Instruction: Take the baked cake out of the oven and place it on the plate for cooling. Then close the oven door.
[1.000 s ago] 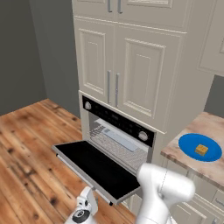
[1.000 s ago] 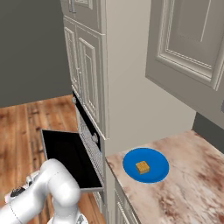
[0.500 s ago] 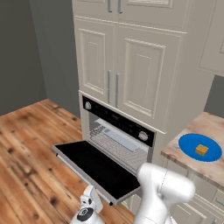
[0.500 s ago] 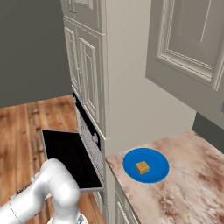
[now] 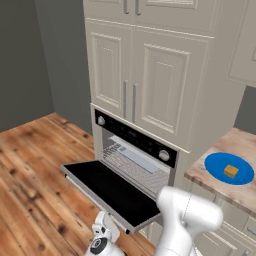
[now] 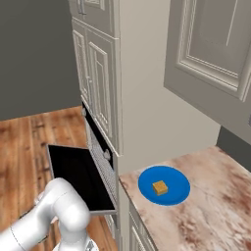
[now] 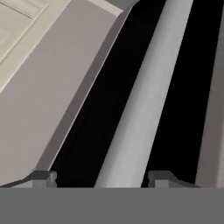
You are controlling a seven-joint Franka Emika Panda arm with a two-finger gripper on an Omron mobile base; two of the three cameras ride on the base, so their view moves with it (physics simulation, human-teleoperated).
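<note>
The cake [image 5: 230,171] sits on the blue plate [image 5: 216,164] on the counter, while the oven door [image 5: 111,190] hangs open. Below it, the claw [image 7: 101,178] is spread either side of the door's silver handle [image 7: 140,105] (not yet pinching). A shallow grip could slip off as the door lifts.

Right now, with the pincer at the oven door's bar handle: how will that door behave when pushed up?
The oven door looks like a rigid glass panel, so it probably swings up without flexing. Its handle is a smooth round bar between the pincer tips, likely slippery. Being wide, it may feel heavy.
</note>
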